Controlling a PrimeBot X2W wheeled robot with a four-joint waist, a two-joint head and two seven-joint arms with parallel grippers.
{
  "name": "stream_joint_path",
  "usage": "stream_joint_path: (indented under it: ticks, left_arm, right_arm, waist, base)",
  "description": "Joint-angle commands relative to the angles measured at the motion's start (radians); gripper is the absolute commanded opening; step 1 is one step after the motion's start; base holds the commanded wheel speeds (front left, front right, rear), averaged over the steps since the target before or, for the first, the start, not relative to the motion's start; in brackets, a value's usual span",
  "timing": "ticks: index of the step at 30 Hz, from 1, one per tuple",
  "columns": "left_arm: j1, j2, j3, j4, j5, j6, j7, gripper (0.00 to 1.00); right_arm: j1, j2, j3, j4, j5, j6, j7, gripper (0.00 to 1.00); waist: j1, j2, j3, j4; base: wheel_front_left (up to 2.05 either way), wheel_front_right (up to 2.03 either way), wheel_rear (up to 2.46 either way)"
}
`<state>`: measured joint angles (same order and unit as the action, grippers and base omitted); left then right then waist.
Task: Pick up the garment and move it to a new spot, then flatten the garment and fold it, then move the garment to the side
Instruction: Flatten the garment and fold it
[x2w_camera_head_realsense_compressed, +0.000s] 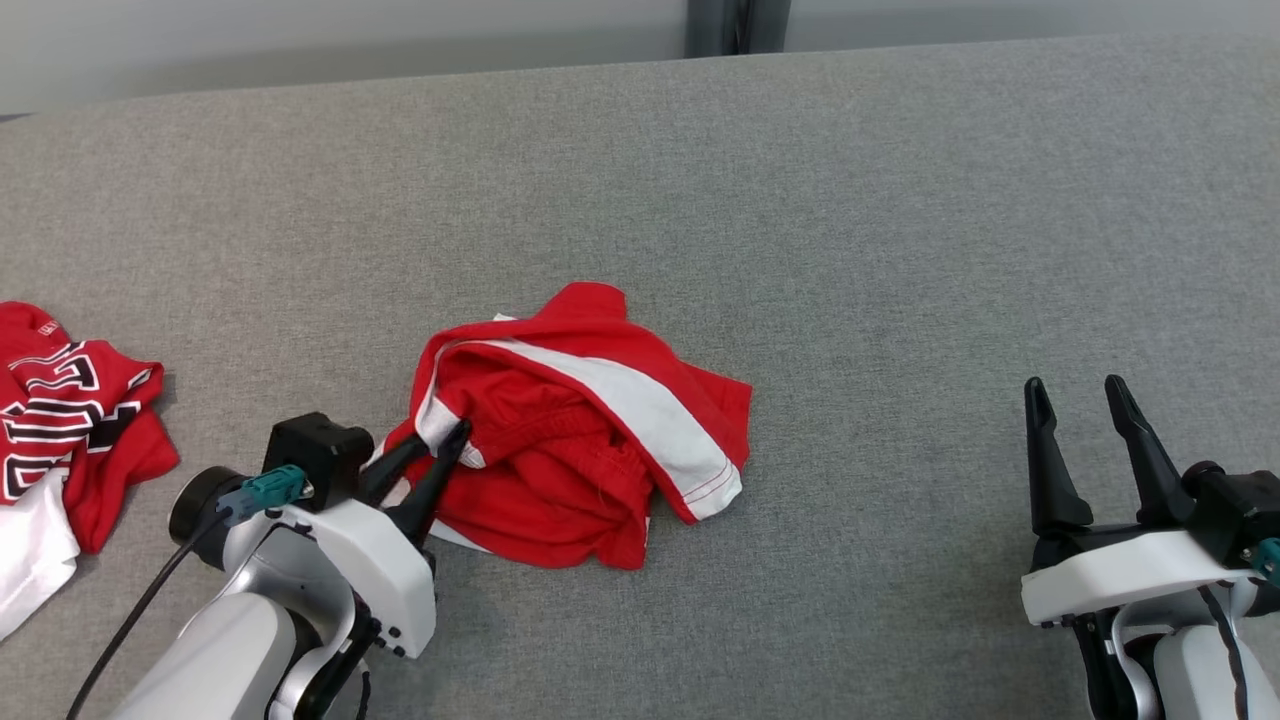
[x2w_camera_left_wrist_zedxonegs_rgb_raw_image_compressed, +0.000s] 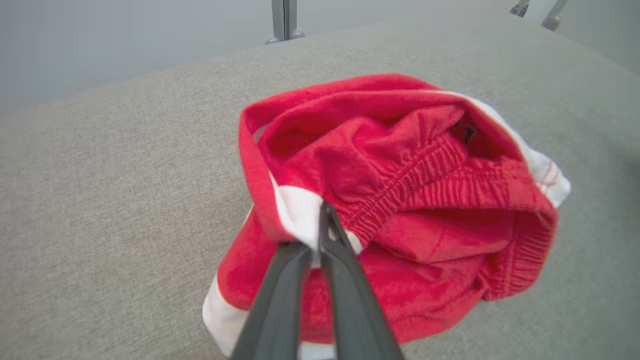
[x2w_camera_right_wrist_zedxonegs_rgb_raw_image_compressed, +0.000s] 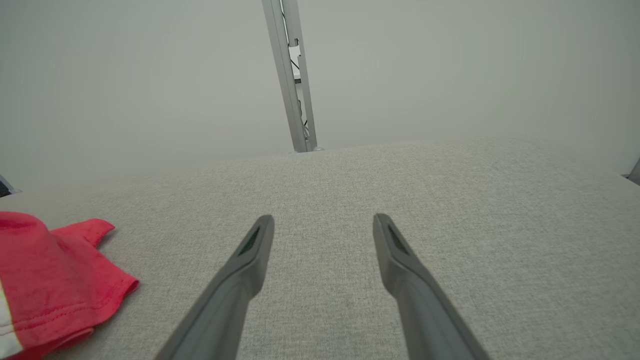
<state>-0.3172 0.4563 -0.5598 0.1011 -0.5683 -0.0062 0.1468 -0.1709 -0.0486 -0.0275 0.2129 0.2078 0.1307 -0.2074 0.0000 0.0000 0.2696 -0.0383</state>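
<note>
Head view showed a jersey (x2w_camera_head_realsense_compressed: 70, 420) at the table's (x2w_camera_head_realsense_compressed: 800, 200) left edge; left hand (x2w_camera_head_realsense_compressed: 450, 436) pinched the garment (x2w_camera_head_realsense_compressed: 580, 450), right hand (x2w_camera_head_realsense_compressed: 1075, 388) gaped.

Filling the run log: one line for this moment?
left fingers: shut on red shorts | right fingers: open, empty | state: crumpled on grey surface

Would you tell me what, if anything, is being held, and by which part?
The left gripper pinches the garment by its white band, beside the elastic waistband; the right gripper holds nothing.
</note>
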Motion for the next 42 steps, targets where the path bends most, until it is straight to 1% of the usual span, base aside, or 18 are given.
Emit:
stream_joint_path:
  ticks: [1,5,9,14,17,22,25,28,42]
  left_arm:
    - [-0.013,-0.014,0.016,0.018,-0.009,0.015,-0.033,1.00]
    - [0.013,-0.057,0.047,0.049,-0.018,0.052,-0.126,1.00]
    - [0.046,-0.099,0.099,0.058,-0.040,0.099,-0.228,1.00]
    - [0.083,-0.143,0.163,0.044,-0.037,0.171,-0.355,1.00]
    - [0.103,-0.169,0.204,0.028,-0.020,0.215,-0.395,1.00]
    - [0.141,-0.179,0.258,-0.004,0.038,0.248,-0.411,1.00]
    - [0.170,-0.178,0.279,-0.018,0.078,0.252,-0.412,1.00]
    - [0.201,-0.182,0.294,-0.018,0.102,0.245,-0.412,1.00]
    - [0.250,-0.213,0.311,-0.004,0.129,0.214,-0.411,1.00]
  right_arm:
    - [-0.009,-0.005,-0.002,0.000,-0.002,0.000,-0.004,1.00]
    - [-0.007,-0.005,-0.003,-0.005,-0.008,0.000,-0.003,1.00]
    - [-0.002,-0.005,-0.004,-0.015,-0.019,0.000,0.001,1.00]
    - [0.009,-0.005,-0.001,-0.028,-0.040,0.000,0.004,1.00]
    - [0.016,-0.005,0.002,-0.034,-0.052,0.000,0.011,1.00]
    - [0.036,-0.005,0.011,-0.047,-0.060,0.000,0.025,1.00]
    - [0.046,-0.005,0.014,-0.049,-0.062,0.000,0.030,1.00]
    - [0.058,-0.005,0.018,-0.050,-0.058,0.000,0.036,1.00]
    - [0.080,-0.005,0.020,-0.058,-0.049,0.000,0.047,1.00]
  waist:
    - [0.0000,0.0000,0.000,0.002]
    - [0.0000,0.0000,-0.008,0.011]
    - [0.0000,0.0000,-0.024,0.022]
    - [0.0000,0.0000,-0.053,0.041]
    - [0.0000,0.0000,-0.071,0.051]
    - [0.0000,0.0000,-0.097,0.063]
    - [0.0000,0.0000,-0.112,0.067]
    - [0.0000,0.0000,-0.124,0.067]
    - [0.0000,0.0000,-0.147,0.069]
  base:
    - [0.00,0.00,0.00]
    - [0.00,0.00,0.00]
    - [0.00,0.00,0.00]
    - [0.00,0.00,0.00]
    - [0.00,0.00,0.00]
    - [0.00,0.00,0.00]
    - [0.00,0.00,0.00]
    - [0.00,0.00,0.00]
    - [0.00,0.00,0.00]
